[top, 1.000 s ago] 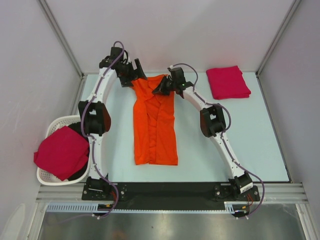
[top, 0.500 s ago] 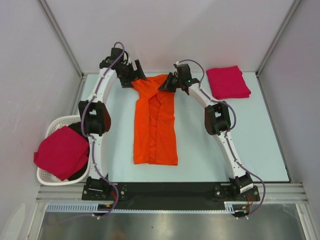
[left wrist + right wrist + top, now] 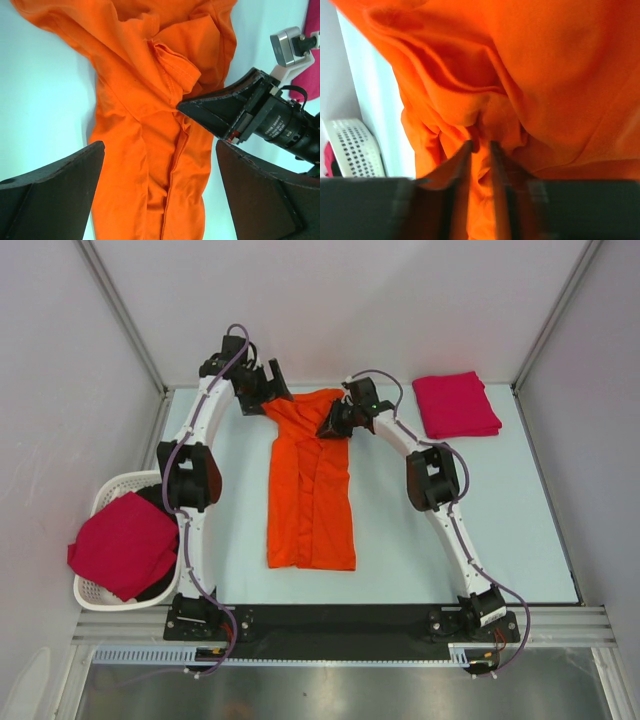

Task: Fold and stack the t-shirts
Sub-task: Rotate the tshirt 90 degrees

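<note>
The bright orange t-shirt (image 3: 310,490) lies lengthwise in the middle of the table, its sides folded in, and it fills the left wrist view (image 3: 145,100). My right gripper (image 3: 335,420) is just opening at a bunched fold near the shirt's upper right edge (image 3: 480,145). It also shows in the left wrist view (image 3: 210,107). My left gripper (image 3: 272,392) hovers at the shirt's upper left corner, jaws wide open and empty (image 3: 160,150). A folded crimson-pink t-shirt (image 3: 455,405) lies at the back right. Another crimson-pink t-shirt (image 3: 122,545) lies over the basket.
The white slatted basket (image 3: 110,490) stands off the table's left edge beside the left arm, and shows in the right wrist view (image 3: 355,147). Grey walls close in the table at the back and both sides.
My right gripper has shifted slightly right and then toward the front with the orange fabric in it, and the shirt's top edge has bunched a little. The left gripper has stayed put.
</note>
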Robot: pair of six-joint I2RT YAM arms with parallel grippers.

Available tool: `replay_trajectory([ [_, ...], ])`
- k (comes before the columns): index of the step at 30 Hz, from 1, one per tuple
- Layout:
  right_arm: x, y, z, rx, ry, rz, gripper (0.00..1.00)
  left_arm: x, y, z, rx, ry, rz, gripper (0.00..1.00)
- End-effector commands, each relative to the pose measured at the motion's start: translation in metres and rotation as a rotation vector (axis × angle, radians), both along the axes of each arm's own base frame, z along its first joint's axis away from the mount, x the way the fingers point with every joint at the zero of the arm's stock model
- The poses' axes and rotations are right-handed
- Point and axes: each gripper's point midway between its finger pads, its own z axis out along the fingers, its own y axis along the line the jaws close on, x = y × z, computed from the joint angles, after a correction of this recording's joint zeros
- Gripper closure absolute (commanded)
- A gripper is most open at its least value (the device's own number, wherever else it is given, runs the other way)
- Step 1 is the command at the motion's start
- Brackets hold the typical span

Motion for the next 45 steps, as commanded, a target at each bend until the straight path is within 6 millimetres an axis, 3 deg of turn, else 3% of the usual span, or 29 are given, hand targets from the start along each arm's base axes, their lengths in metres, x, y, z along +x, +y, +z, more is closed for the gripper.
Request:
replay_trajectory([
  [1,0.000,-0.001,0.056,0.050,-0.105,0.063,0.66,0.024,0.002,0.040,0.005,-0.155,0.035,0.00],
  [2,0.000,-0.003,0.059,0.042,-0.113,0.058,0.51,0.029,0.002,0.030,-0.002,-0.144,0.042,0.00],
  [3,0.002,-0.007,0.084,0.046,-0.160,0.048,0.43,0.032,0.001,0.025,-0.020,-0.131,0.056,0.00],
  [4,0.005,-0.010,0.093,0.046,-0.192,0.042,0.35,0.036,-0.002,0.025,-0.048,-0.130,0.048,0.00],
  [5,0.006,-0.013,0.101,0.047,-0.209,0.037,0.23,0.037,-0.003,0.006,-0.055,-0.086,0.047,0.00],
  [6,0.007,-0.015,0.115,0.054,-0.231,0.032,0.17,0.037,-0.004,-0.002,-0.061,-0.064,0.051,0.00],
  [10,0.007,-0.023,0.124,0.050,-0.232,0.034,0.12,0.020,-0.007,-0.048,-0.065,0.070,0.019,0.00],
  [12,0.002,-0.025,0.118,0.035,-0.206,0.038,0.12,-0.005,-0.010,-0.073,-0.074,0.198,-0.007,0.00],
  [14,-0.005,-0.023,0.117,0.039,-0.188,0.064,0.13,-0.024,-0.007,-0.078,0.009,0.228,-0.043,0.01],
  [16,-0.013,-0.024,0.120,0.027,-0.179,0.085,0.13,-0.048,-0.006,-0.058,0.074,0.187,-0.069,0.00],
  [17,-0.018,-0.024,0.118,0.019,-0.174,0.095,0.13,-0.043,-0.008,-0.048,0.059,0.123,-0.065,0.00],
  [18,-0.023,-0.025,0.111,0.003,-0.165,0.112,0.13,-0.058,-0.003,-0.029,0.054,0.090,-0.050,0.00],
  [21,-0.034,-0.037,0.115,-0.011,-0.153,0.126,0.14,-0.071,-0.001,-0.005,0.054,0.035,-0.061,0.00],
  [22,-0.042,-0.039,0.107,-0.012,-0.118,0.142,0.16,-0.078,0.001,0.009,0.057,0.017,-0.068,0.00],
  [23,-0.048,-0.042,0.115,-0.012,-0.124,0.154,0.18,-0.089,0.002,0.011,0.073,0.032,-0.088,0.00],
  [24,-0.057,-0.048,0.111,-0.030,-0.087,0.160,0.20,-0.098,0.006,0.009,0.105,0.042,-0.088,0.00],
  [25,-0.065,-0.055,0.103,-0.049,-0.064,0.174,0.24,-0.108,0.006,0.026,0.130,0.003,-0.095,0.00],
  [26,-0.074,-0.058,0.114,-0.050,-0.064,0.180,0.26,-0.115,0.006,0.030,0.152,-0.013,-0.114,0.00],
  [28,-0.091,-0.069,0.114,-0.068,-0.021,0.188,0.36,-0.135,0.001,0.027,0.162,-0.003,-0.152,0.00],
  [31,-0.135,-0.084,0.103,-0.115,0.080,0.222,0.54,-0.181,-0.010,0.013,0.196,0.063,-0.241,0.00],
  [32,-0.151,-0.090,0.108,-0.129,0.120,0.231,0.60,-0.200,-0.010,-0.004,0.212,0.125,-0.264,0.00],
  [34,-0.179,-0.098,0.101,-0.159,0.196,0.272,0.82,-0.229,-0.021,-0.014,0.220,0.166,-0.331,0.00],
  [36,-0.196,-0.098,0.108,-0.154,0.212,0.303,0.94,-0.258,-0.027,-0.026,0.246,0.219,-0.382,0.00],
  [40,-0.231,-0.083,0.112,-0.052,0.304,0.374,0.92,-0.287,-0.020,-0.035,0.282,0.255,-0.388,0.00],
  [42,-0.245,-0.074,0.111,-0.025,0.344,0.427,0.85,-0.292,-0.013,-0.029,0.293,0.236,-0.366,0.00],
  [45,-0.266,-0.058,0.105,0.059,0.450,0.467,0.87,-0.293,-0.002,-0.016,0.315,0.199,-0.312,0.00],
])
